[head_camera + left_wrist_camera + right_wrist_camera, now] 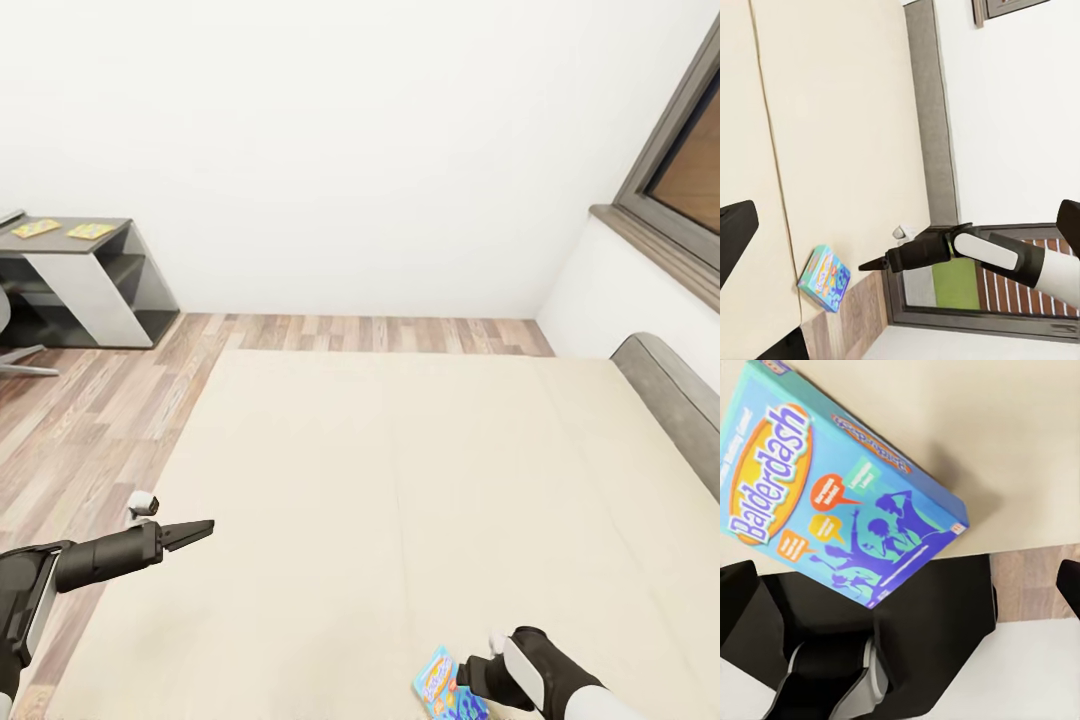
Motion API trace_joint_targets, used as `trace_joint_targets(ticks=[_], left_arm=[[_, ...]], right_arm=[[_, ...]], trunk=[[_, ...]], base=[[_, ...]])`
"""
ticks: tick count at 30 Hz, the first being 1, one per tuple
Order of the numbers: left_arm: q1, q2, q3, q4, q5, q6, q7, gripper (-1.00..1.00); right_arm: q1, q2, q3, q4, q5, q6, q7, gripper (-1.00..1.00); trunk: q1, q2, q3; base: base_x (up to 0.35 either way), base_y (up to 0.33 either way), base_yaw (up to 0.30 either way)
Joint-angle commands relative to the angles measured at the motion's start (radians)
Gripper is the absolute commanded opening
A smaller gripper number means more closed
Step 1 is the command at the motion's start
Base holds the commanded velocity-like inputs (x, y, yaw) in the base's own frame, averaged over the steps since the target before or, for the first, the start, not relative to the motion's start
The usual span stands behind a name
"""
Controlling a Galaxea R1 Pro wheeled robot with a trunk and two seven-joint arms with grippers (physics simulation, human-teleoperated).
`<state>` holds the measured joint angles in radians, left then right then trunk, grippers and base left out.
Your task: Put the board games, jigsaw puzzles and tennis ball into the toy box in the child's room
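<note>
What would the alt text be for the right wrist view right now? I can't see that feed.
A blue board game box titled "Balderdash" lies flat on the cream mattress, at its edge and overhanging slightly. Below the edge are dark parts of the robot's body and a strip of wood-plank floor. Two dark fingertips of the right gripper show at the frame's left and right edges.

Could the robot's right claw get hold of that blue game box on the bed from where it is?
Probably yes. The right claw hangs just beside the blue game box, which lies at the near edge of the bed, with nothing between them. Whether the claw is open wide enough is hard to tell.
</note>
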<state>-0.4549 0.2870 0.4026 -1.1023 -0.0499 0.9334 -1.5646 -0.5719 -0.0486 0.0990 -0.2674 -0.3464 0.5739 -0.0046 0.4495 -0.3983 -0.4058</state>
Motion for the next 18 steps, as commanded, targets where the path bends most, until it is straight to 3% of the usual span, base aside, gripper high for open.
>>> trace_joint_targets(ticks=[1, 11, 18], left_arm=[[-0.001, 0.000, 0.001, -0.001, -0.005, 0.010, -0.006, 1.00], [-0.001, 0.000, 0.001, -0.001, -0.005, 0.010, -0.006, 1.00], [-0.001, 0.000, 0.001, -0.001, -0.005, 0.009, -0.006, 1.00]], right_arm=[[0.000, -0.001, 0.008, -0.001, -0.006, 0.005, 0.004, 1.00], [0.000, -0.004, 0.007, -0.001, -0.008, 0.004, 0.013, 1.00], [0.000, -0.035, 0.007, -0.001, -0.008, 0.004, 0.015, 1.00]], trunk=[[0.000, -0.002, -0.003], [0.000, -0.002, -0.019], [0.000, -0.002, -0.030]], base=[[0.000, 0.000, 0.000], [0.000, 0.000, 0.000], [0.000, 0.000, 0.000]])
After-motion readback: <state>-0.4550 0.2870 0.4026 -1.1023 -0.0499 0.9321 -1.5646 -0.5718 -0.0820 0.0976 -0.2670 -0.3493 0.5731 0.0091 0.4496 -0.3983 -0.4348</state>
